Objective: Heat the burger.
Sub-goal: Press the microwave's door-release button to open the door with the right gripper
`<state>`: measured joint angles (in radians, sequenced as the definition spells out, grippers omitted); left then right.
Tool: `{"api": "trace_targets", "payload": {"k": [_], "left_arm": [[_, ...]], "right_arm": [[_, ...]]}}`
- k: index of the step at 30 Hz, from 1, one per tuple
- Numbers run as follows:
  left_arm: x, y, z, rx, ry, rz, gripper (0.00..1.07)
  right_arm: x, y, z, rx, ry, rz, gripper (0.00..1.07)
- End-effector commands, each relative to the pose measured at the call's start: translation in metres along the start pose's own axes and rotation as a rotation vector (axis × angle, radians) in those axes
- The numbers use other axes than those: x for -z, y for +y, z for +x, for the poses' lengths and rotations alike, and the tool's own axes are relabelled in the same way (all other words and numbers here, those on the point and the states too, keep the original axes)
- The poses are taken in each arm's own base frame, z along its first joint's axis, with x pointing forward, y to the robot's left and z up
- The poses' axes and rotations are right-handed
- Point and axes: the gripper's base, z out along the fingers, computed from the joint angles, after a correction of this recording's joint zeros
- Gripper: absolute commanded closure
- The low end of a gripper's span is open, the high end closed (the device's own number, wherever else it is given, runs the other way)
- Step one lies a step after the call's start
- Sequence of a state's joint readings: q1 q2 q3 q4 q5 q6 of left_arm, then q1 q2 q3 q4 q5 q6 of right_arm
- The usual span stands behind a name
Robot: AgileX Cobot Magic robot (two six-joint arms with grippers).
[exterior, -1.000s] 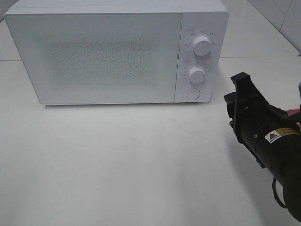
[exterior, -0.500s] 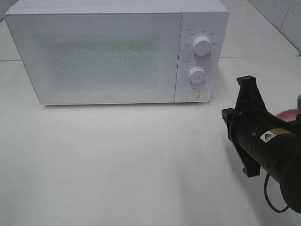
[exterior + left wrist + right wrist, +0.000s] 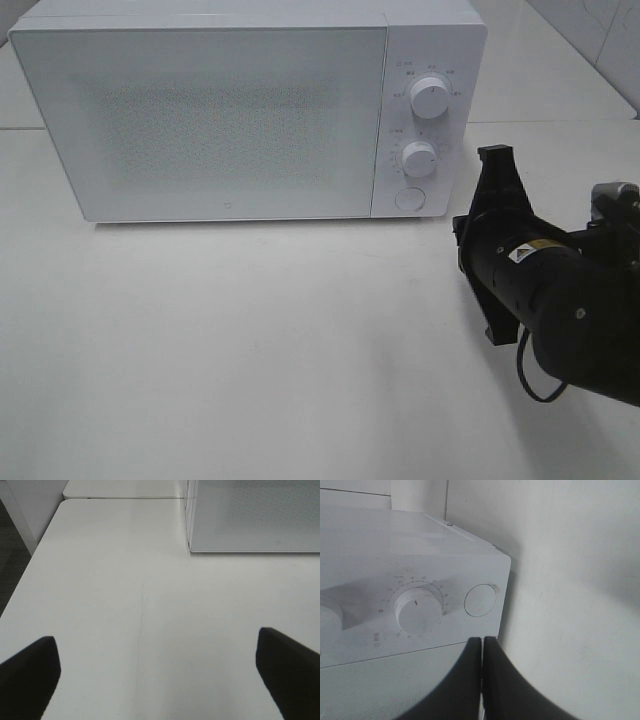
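The right gripper (image 3: pixel 482 645), fingers pressed together and empty, pointed toward the microwave's (image 3: pixel 230 120) round button (image 3: pixel 480 600). The left gripper (image 3: pixel 157 680) stood wide above the table (image 3: pixel 125 580). The burger apparently lay outside every view.

White matte table (image 3: pixel 250 350) fills most of the view — a seam (image 3: pixel 560 122) marks a second top behind. White tiled wall (image 3: pixel 600 35) at far right corner. Dark grey floor (image 3: pixel 10 560) off the table's edge. Light soft, even.

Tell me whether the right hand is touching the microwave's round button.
Apart. The exterior high view shows the shut right hand right of the microwave, with bare front panel between it and the round button.
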<state>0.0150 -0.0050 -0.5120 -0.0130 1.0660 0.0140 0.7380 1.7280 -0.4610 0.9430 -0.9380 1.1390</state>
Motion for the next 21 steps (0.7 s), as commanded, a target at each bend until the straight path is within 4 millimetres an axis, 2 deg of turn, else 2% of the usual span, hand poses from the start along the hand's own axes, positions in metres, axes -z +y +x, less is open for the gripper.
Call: {"api": "trace_targets", "payload": {"k": [1, 8, 21], "left_arm": [[0.004, 0.0, 0.001, 0.002, -0.024, -0.002, 0.04], [0.004, 0.0, 0.001, 0.002, -0.024, -0.002, 0.04], [0.004, 0.0, 0.001, 0.002, -0.024, -0.002, 0.04]], "right_arm": [[-0.01, 0.0, 0.006, -0.014, -0.001, 0.003, 1.07], [-0.031, 0.0, 0.016, -0.038, -0.003, 0.01, 1.07], [-0.072, 0.007, 0.018, -0.094, 0.005, -0.014, 1.07]]}}
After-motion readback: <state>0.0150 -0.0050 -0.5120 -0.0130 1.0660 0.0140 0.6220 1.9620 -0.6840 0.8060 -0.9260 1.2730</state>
